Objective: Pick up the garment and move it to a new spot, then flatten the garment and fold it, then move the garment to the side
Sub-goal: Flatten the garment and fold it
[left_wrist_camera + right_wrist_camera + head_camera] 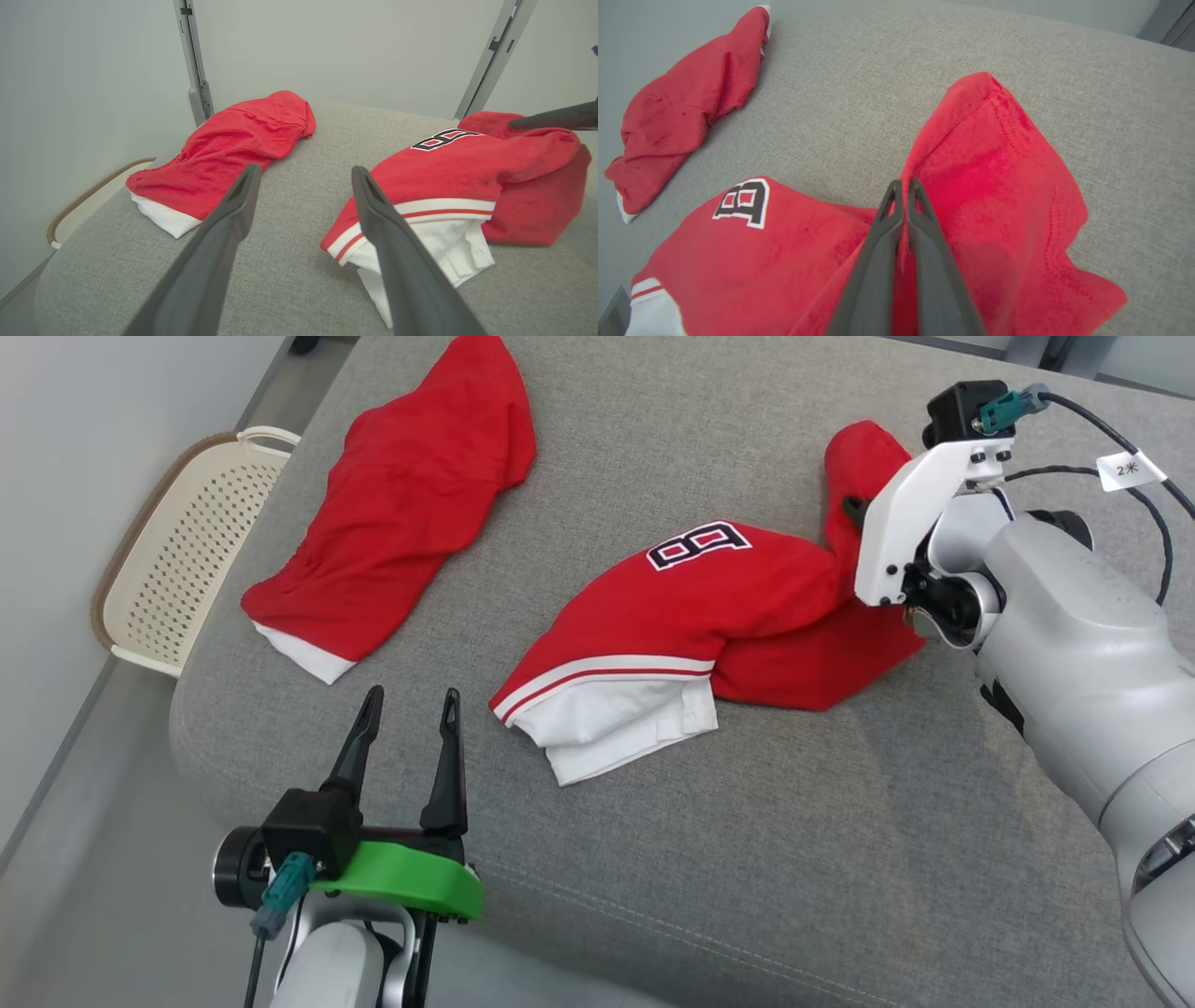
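Upper right, right gripper (902, 184) pinches a fold of the garment (653, 616); soft, light cloth, likely to sag, so a hem grips best; left gripper (413, 698) spread, lower left.

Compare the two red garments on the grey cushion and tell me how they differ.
The lettered garment shows a black-and-white B; the plain garment shows no mark. The lettered garment has a striped red-and-white band above white cloth; the plain garment shows just a white edge. The right gripper is shut on the lettered garment; the plain garment lies untouched. Both are red, crumpled and on the grey cushion.
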`<state>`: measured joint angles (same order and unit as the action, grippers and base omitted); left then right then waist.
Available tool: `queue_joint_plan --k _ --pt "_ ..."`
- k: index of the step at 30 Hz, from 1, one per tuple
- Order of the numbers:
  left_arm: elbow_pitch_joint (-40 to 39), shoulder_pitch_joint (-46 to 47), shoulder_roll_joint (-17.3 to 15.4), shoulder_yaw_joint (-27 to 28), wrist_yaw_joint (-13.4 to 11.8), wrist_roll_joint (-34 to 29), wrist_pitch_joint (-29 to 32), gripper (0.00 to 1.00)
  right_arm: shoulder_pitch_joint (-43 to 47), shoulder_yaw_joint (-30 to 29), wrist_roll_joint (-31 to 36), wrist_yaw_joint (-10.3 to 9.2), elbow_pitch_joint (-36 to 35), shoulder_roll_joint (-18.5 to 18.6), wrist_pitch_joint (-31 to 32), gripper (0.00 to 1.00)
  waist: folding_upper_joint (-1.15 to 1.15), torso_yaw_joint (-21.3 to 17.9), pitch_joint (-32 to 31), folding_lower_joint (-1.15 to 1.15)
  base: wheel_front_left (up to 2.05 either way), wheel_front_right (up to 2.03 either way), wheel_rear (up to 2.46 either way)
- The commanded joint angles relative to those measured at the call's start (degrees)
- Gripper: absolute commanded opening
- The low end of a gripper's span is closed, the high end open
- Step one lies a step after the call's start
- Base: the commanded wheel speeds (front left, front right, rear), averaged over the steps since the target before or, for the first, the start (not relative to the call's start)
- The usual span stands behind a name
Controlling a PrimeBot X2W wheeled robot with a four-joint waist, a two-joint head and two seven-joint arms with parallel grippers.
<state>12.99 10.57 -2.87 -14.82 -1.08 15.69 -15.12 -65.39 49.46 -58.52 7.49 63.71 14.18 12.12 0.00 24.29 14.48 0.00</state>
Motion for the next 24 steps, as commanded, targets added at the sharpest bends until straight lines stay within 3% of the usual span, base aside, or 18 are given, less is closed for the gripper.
queue_joint_plan --k 1,7,14,24 --pt "-0.2 -0.2 0.0 0.3 -0.3 0.4 0.0 1.00 -0.6 0.3 0.2 0.00 -0.2 0.2 -0.7 0.00 0.00 -0.4 -0.1 0.00 0.00 0.00 0.00" --pt "0.0 -0.4 0.0 1.0 -0.1 0.0 0.0 1.00 0.2 0.9 -0.9 0.00 -4.1 1.3 -10.0 0.00 0.00 -2.8 -0.7 0.00 0.00 0.00 0.00" --pt "0.3 -1.0 -0.1 2.2 0.4 -1.3 0.0 1.00 5.1 1.6 -4.3 -0.01 -12.2 5.0 -19.5 0.00 0.00 -6.7 -2.3 0.00 0.00 0.00 0.00" --pt "1.0 -2.5 -0.1 4.6 1.5 -3.5 0.0 1.00 17.2 2.2 -9.1 0.00 -26.3 11.0 -25.7 0.00 0.00 -13.0 -5.0 0.00 0.00 0.00 0.00"
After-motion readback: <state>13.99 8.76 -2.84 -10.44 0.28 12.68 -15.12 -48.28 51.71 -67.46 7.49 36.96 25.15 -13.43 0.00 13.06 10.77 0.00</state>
